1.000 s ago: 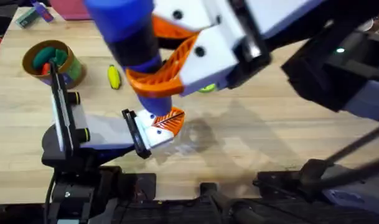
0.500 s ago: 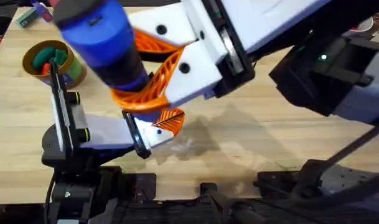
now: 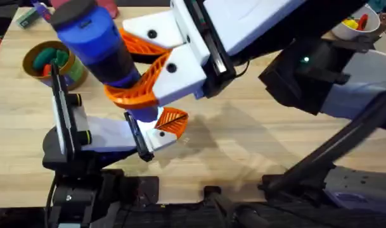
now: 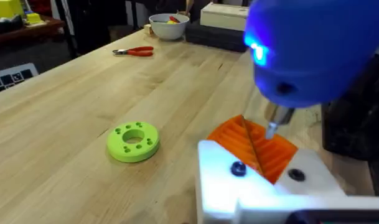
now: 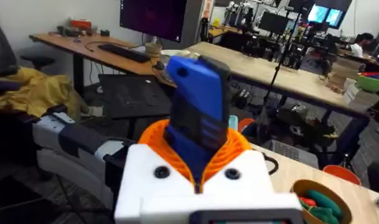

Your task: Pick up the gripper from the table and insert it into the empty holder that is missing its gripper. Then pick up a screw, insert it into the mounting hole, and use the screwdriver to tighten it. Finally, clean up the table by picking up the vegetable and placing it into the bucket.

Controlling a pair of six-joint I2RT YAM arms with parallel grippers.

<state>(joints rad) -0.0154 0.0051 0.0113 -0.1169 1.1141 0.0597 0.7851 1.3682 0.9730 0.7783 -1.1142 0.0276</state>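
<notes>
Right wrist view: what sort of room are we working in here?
Likely a robotics lab or workshop. Behind the blue screwdriver stand long wooden benches, a desk with a keyboard and a dark monitor, and more lit screens farther back.

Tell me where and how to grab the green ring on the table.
Take the ring across its outer edge, coming straight down from above. It lies flat on the table, so its sides sit low, and its round outline probably lets the fingers close from any direction. One finger in the centre hole might also work.
</notes>
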